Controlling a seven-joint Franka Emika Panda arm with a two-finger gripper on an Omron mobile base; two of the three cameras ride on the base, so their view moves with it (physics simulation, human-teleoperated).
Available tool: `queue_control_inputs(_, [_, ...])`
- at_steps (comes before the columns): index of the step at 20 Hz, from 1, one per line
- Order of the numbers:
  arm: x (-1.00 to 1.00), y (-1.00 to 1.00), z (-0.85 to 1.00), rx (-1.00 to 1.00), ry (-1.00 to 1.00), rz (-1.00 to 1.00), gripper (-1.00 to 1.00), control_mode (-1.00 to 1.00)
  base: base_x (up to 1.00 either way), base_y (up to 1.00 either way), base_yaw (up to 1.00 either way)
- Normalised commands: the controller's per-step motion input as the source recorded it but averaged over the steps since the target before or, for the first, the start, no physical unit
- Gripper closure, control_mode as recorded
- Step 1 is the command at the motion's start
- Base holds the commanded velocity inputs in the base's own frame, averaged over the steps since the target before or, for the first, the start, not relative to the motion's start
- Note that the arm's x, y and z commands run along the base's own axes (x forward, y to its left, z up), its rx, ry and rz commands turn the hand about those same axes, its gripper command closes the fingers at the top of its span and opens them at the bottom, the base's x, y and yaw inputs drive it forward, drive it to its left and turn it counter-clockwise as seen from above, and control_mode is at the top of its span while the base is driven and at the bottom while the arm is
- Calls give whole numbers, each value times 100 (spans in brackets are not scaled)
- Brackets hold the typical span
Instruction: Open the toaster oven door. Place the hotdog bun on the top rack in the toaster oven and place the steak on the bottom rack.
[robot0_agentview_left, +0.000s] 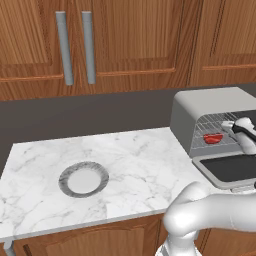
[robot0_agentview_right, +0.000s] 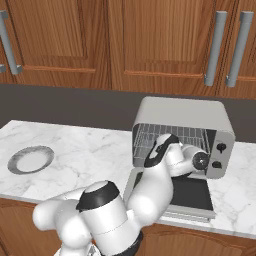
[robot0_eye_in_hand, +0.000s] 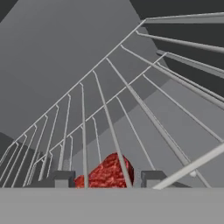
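Observation:
The toaster oven (robot0_agentview_left: 210, 100) stands at the right end of the counter, and its door (robot0_agentview_left: 230, 167) lies folded down flat in front. My gripper (robot0_agentview_left: 223, 134) reaches into the cavity. The red steak (robot0_agentview_left: 213, 138) sits low inside, at the level of the lower wire grid. In the hand view the steak (robot0_eye_in_hand: 105, 173) lies between my two fingertips (robot0_eye_in_hand: 61, 179), and my gripper (robot0_eye_in_hand: 105, 180) is open around it. Rack wires (robot0_eye_in_hand: 131, 100) fan out ahead and cross in front of the meat. From the right side the oven (robot0_agentview_right: 180, 112) and its door (robot0_agentview_right: 190, 195) show behind my arm. The hotdog bun is out of view.
A round grey-rimmed plate (robot0_agentview_left: 83, 179) lies bare on the marble counter (robot0_agentview_left: 130, 155), left of the oven. Wooden wall cabinets (robot0_agentview_left: 130, 40) with grey bar handles hang above a dark backsplash. The open door stops short of the counter's front edge.

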Motion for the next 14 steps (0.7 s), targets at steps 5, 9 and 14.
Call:
queue_control_inputs(5, [-54, 0, -36, 0, 7, 3, 100, -100, 0, 0, 0])
queue_control_inputs(9, [-63, 0, -31, 0, 12, 0, 100, -100, 0, 0, 0])
queue_control_inputs(14, [-69, 0, -34, 0, 8, 0, 100, -100, 0, 0, 0])
